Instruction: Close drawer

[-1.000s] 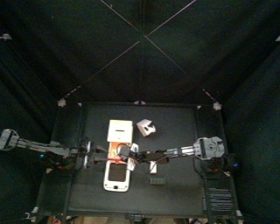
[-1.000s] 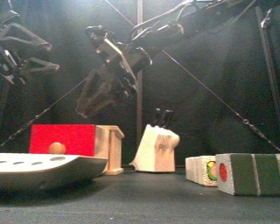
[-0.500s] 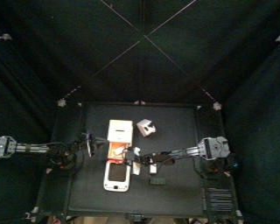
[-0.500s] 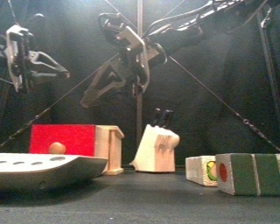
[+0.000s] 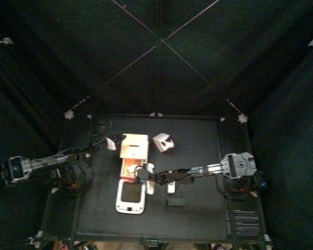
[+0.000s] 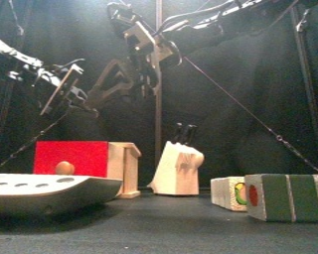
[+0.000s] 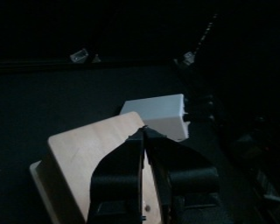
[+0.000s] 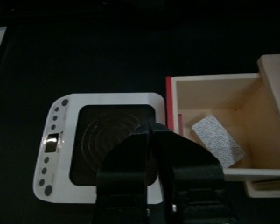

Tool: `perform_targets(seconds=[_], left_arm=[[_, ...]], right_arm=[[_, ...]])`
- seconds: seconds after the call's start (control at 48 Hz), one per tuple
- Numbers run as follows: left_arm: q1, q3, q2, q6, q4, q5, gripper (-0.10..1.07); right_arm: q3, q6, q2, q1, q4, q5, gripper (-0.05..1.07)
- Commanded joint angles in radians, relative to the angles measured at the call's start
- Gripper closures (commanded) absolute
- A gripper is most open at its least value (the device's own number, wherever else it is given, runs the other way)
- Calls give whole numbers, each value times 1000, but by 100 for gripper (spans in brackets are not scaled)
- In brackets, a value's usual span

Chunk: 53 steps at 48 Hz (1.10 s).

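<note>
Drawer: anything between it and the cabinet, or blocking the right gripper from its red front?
Nothing visible blocks its slide into the cabinet; a white packet lies inside the drawer. The white slab sits close before the red front, leaving a narrow gap under the right gripper.

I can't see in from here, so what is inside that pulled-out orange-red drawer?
The orange-red drawer holds a small white speckled packet on its pale wooden floor. The right claw hides the nearest strip of that floor.
</note>
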Motion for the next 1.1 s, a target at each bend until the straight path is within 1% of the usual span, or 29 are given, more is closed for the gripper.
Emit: perform_targets(seconds=[0.0, 0.188, 0.292, 0.479, 0.604, 0.896, 1.083], left_arm=[[37, -83, 81, 2, -3, 20, 52], [83, -152, 232, 2, 0, 37, 52], [104, -181, 319, 3, 0, 37, 52], [124, -210, 413, 2, -2, 37, 52], [123, -213, 430, 2, 0, 40, 52], [121, -204, 416, 3, 0, 49, 52], [120, -204, 417, 3, 3, 51, 52]], right_arm=[[-32, -3, 5, 6, 8, 0, 71], [-58, -5, 38, 20, 8, 20, 71], [-66, -5, 55, 26, 8, 52, 71], [-83, -5, 61, 35, 29, 107, 71], [-86, -5, 71, 35, 46, 107, 71], [-89, -2, 91, 28, 77, 117, 71], [-91, 0, 100, -2, 83, 123, 71]])
